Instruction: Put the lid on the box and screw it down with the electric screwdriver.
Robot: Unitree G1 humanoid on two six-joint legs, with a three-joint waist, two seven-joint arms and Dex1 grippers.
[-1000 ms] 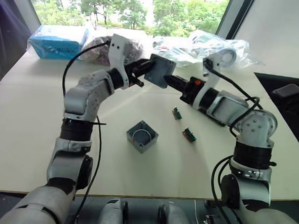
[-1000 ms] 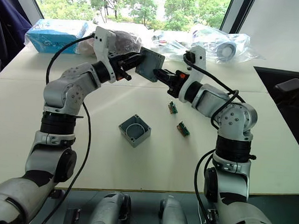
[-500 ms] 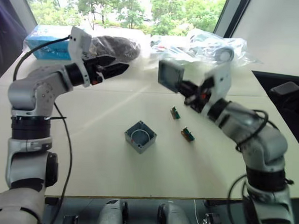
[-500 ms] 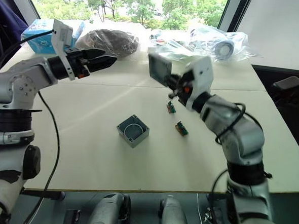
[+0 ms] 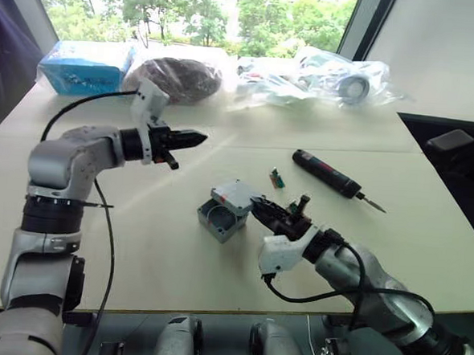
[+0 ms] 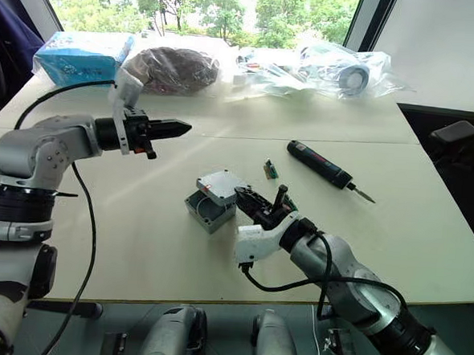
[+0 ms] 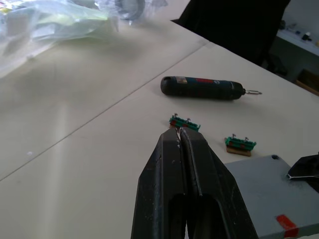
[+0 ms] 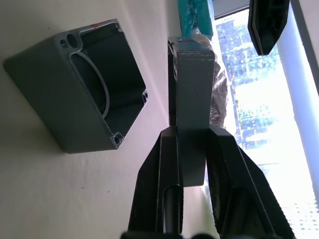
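Left eye view: shallow square grey plastic lid (image 5: pixel 237 195), passed from left gripper (image 5: pixel 198 135) to right gripper (image 5: pixel 257 204) a moment ago, now pinched by its edge just above the deep grey plastic box (image 5: pixel 219 217). Left fingers shut, empty. Black pen-shaped electric screwdriver (image 5: pixel 327 173) lying untouched. Seating next.

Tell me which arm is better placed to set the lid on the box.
Right. The right gripper already holds the lid just above the open box. The left gripper is shut, empty and farther away.
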